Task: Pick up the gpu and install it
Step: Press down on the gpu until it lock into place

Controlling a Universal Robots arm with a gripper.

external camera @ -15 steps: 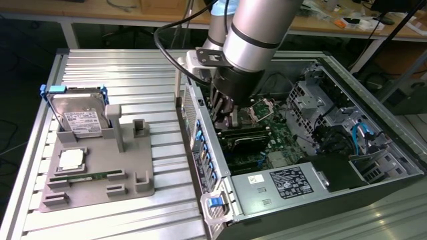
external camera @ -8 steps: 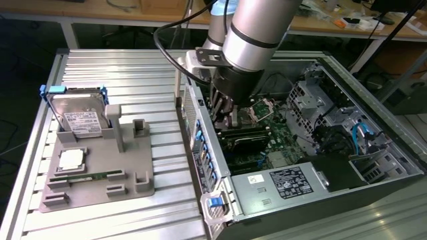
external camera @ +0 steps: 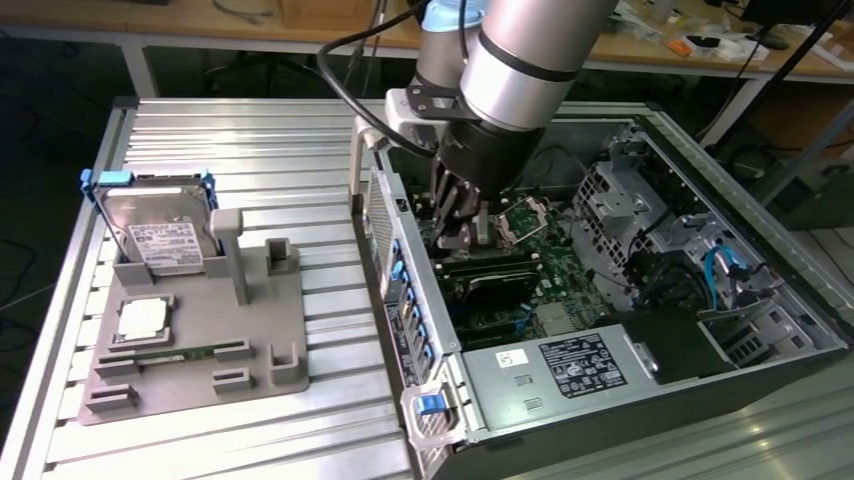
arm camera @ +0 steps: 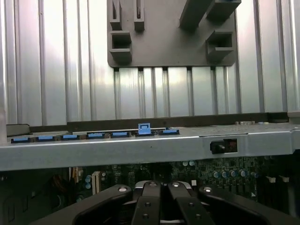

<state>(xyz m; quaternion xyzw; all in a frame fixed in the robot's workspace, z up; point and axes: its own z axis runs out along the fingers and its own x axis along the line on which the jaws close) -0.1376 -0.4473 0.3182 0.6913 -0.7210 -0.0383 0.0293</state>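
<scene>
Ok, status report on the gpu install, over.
Gripper shut, down inside the open computer case. Gpu sits on the motherboard just below the fingers; not held. Nothing visibly in the way.

The scene is seen from high up and obliquely in the exterior view, with the ribbed table (external camera: pixel 240 140), the grey tray (external camera: pixel 200 340) and the open case (external camera: pixel 627 300) all taken in from some way off. In the wrist view, the case wall (arm camera: pixel 140 147) is seen from close by, from above, across to the tray (arm camera: pixel 168 44). Wall, table and tray are shared by both.
</scene>
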